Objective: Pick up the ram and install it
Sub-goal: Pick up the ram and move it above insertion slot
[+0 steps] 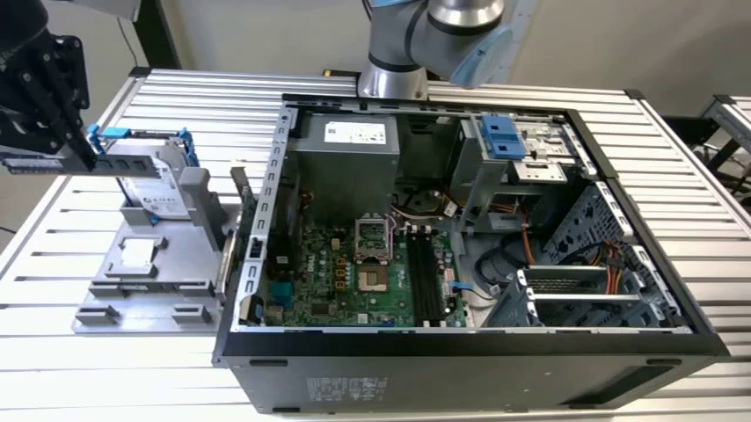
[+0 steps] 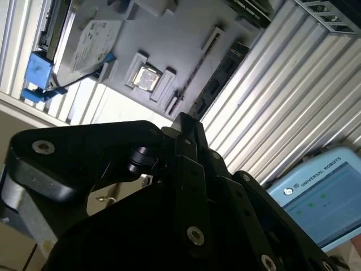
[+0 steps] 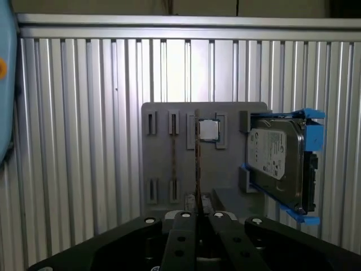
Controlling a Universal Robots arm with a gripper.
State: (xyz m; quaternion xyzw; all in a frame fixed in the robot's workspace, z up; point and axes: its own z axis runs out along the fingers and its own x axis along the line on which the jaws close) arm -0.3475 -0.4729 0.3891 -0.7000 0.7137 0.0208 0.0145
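The arm (image 1: 449,25) shows grey joints and a light blue cap at the top middle of the exterior view, and its lower joint stands upright there. The end effector (image 1: 70,151) is far at the exterior view's left, raised, with its black body a little tilted and the tips pointing down. In both wrist views the two black fingers (image 3: 183,220) lie close together, almost parallel. The black linkage bars with round screws spread out behind them. The fingers are closed on the ram (image 3: 196,164), which is clamped by its edge and reaches straight out ahead of them.
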